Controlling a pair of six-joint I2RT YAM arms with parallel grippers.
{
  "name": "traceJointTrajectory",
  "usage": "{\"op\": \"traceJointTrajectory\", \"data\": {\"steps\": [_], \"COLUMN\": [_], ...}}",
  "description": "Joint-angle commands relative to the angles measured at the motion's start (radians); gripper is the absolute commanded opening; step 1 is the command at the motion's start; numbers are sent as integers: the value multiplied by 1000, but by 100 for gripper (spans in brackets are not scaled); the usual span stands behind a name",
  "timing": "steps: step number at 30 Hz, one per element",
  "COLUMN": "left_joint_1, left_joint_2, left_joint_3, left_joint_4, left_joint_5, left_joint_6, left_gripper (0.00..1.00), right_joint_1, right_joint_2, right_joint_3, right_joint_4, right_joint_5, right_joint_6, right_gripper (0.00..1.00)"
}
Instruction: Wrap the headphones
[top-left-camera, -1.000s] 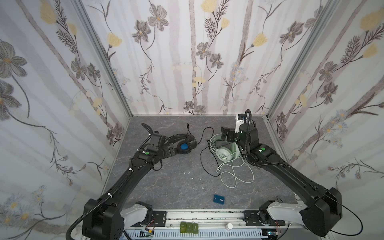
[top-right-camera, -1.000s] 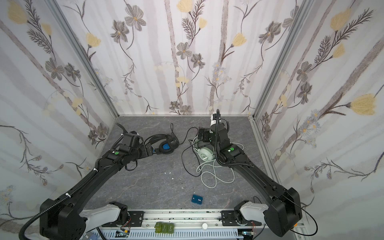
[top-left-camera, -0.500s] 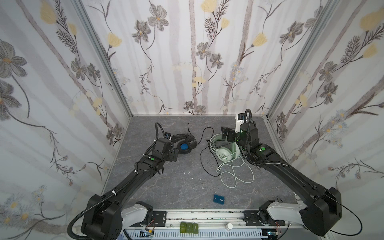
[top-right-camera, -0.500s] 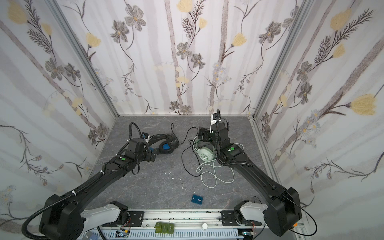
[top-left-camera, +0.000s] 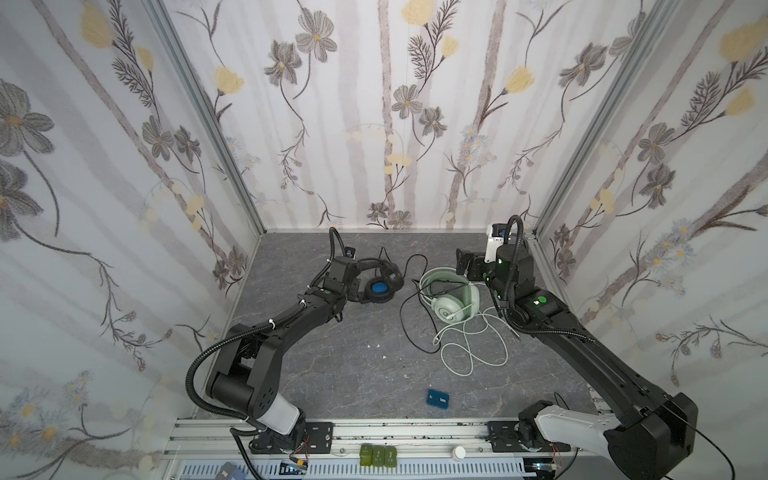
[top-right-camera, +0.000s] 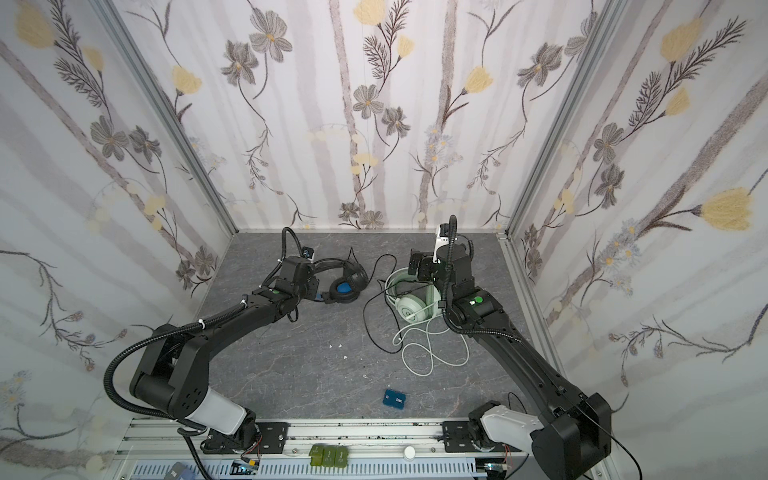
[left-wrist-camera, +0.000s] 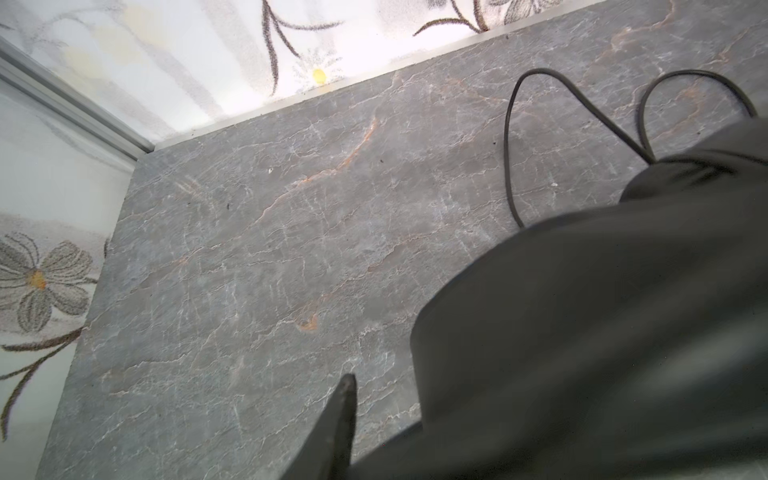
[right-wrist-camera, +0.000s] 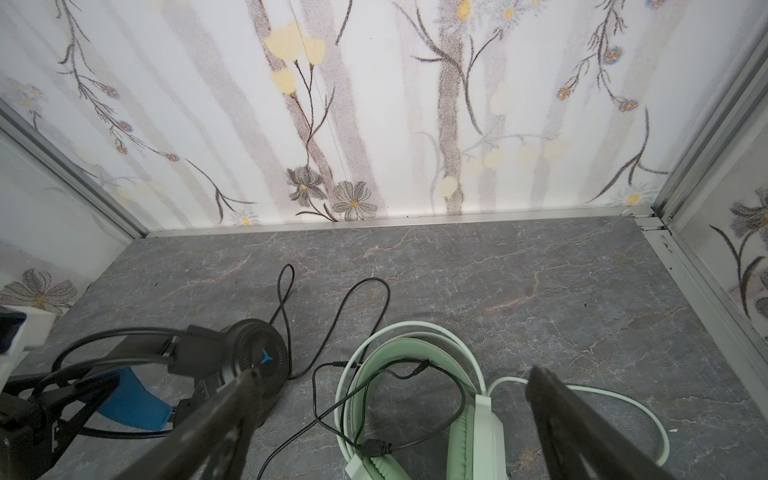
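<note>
The black headset (top-left-camera: 376, 286) lies just right of the left gripper (top-left-camera: 353, 286) (grip cannot be told). The right gripper (right-wrist-camera: 392, 374), jaws spread, hovers at the far edge of the mint headset (top-left-camera: 449, 307).

Ahead of the right gripper (right-wrist-camera: 392, 374) the grey floor (right-wrist-camera: 540, 270) runs bare to the back wall (right-wrist-camera: 374, 124). Right below it sprawl the mint headset (right-wrist-camera: 473, 432) and pale cable (right-wrist-camera: 623, 399). The black cable (right-wrist-camera: 353, 299) and black headset (right-wrist-camera: 249, 353) crowd its side facing the left arm (top-left-camera: 291, 328).
</note>
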Motion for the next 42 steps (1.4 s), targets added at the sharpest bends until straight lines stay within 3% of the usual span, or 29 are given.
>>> {"op": "traceJointTrajectory", "data": {"steps": [1,3,8,13,18,26,34,39,42], "left_joint_1": [1,1,4,44,64,174,178,178,169], "left_joint_2": [-5,-8,-48,-60,-72,-82,-9,-106,-230], "left_joint_3": [39,63,118,178,152,51,1,-61,-76], "left_joint_4": [-4,-55,-222,-491,-653,-611,-559,-460,-398], "left_joint_5": [63,93,154,364,430,560,561,547,454], "left_joint_6": [-27,-47,-149,-266,-310,-450,-520,-554,-504], "left_gripper": [15,0,0,0,0,0,0,0,0], "right_joint_1": [-7,-12,-18,-18,-19,-10,12,15,15], "right_joint_2": [-19,-26,-27,-25,-15,23,38,25,11], "right_joint_3": [-16,-23,-22,-29,-51,-48,-38,-43,-59], "right_joint_4": [-5,-5,-3,15,43,103,94,93,132], "right_joint_5": [1,0,-5,-17,-28,-119,-131,-130,-191], "right_joint_6": [-23,-29,-39,-40,-42,-61,-66,-70,-84], "right_gripper": [100,100,100,100,100,100,100,100,100]}}
